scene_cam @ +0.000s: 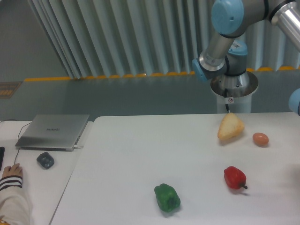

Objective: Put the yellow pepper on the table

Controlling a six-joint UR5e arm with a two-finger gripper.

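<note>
overhead, arm [225,42] above table [131,159]

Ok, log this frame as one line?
arm: upper right, gripper out of frame | yellow pepper: not visible | table: bread, egg, red pepper, green pepper

The robot arm [225,42] had silver metal tubes and light blue joint caps. Its round grey base [233,86] carried a small red-white sticker and a thin black cable.
</note>
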